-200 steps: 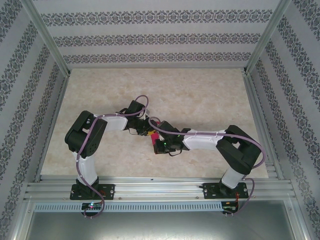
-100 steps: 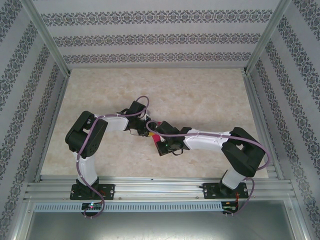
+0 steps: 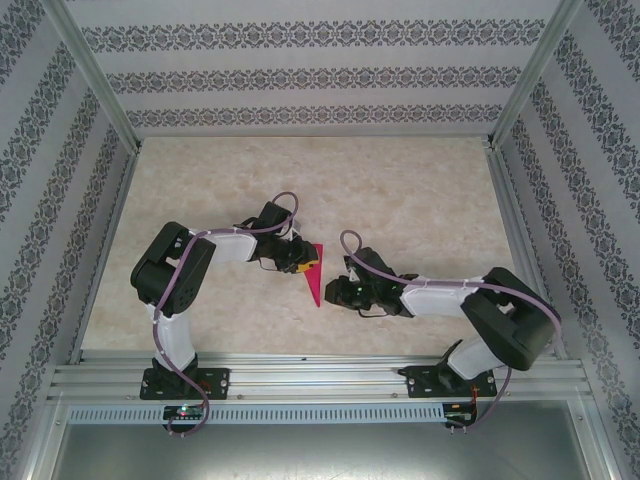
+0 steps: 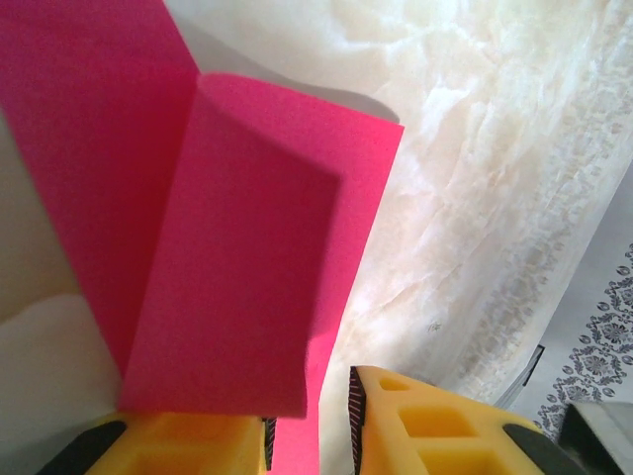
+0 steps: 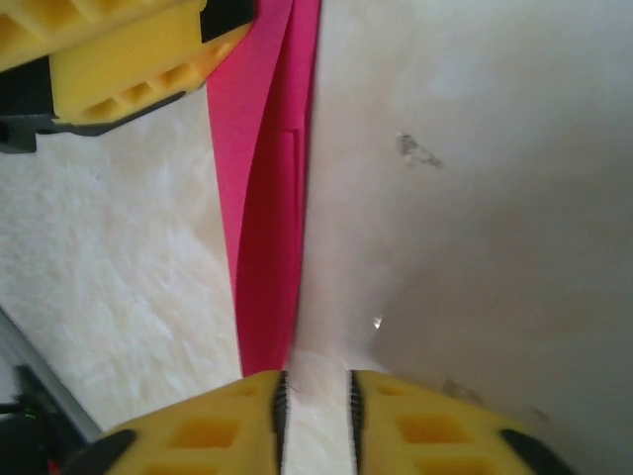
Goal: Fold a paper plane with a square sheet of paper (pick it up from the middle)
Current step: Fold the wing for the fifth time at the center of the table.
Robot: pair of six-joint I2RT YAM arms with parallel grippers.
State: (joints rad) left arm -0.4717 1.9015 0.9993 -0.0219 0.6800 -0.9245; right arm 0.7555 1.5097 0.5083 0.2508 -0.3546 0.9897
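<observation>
The paper plane [image 3: 313, 273] (magenta-pink, folded to a narrow wedge, sharp point toward the near edge) was over the middle of the table [image 3: 400, 190], between the two arms. Its wide end ran down between the yellow fingers of the left gripper [image 4: 309, 394], whose jaws stood part open at the folded layers and were not pinching them. The right gripper [image 5: 316, 381] was near the point, on its right side and clear of the paper in the top view, its jaws parted by a narrow slit with nothing between them.
</observation>
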